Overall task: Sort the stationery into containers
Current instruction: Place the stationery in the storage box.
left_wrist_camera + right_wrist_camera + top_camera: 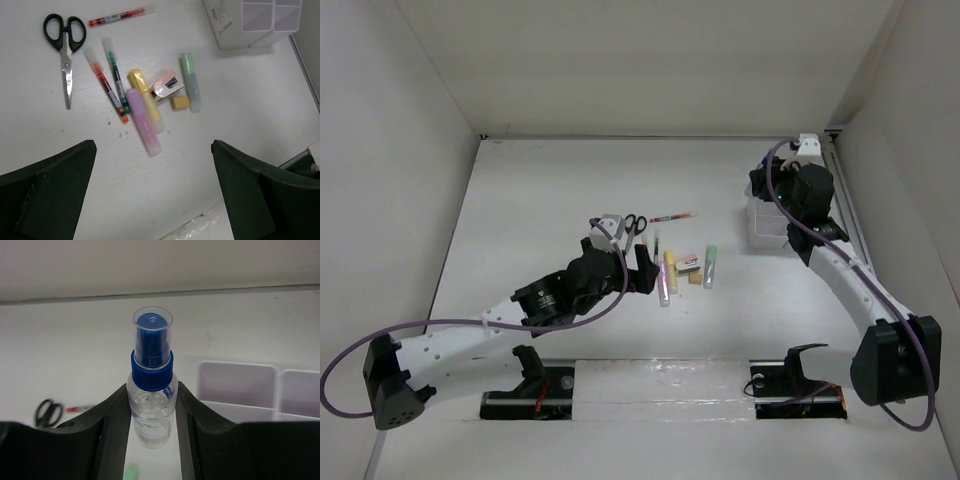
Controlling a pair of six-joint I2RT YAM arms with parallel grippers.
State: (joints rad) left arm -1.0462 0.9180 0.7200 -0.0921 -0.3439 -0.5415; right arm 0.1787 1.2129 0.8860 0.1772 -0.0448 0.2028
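Upright clear spray bottle (151, 390), blue pump under a transparent cap; white table (540, 190) boxed in by plain white walls (650, 60).

Black-handled scissors (65, 55) lie closed at the left of the spread, with a red pen (120, 16) beyond them. Two thin pens (106, 85), a yellow marker (145, 97), pink marker (143, 122), white-pink mini stapler, yellowish block (180, 102) and light green marker (190, 80) lie clustered on the counter (260, 125). The white divided organizer box (230, 30) stands apart at the right. The right end effector (152, 400) grips a blue-capped spray bottle (151, 365) upright.
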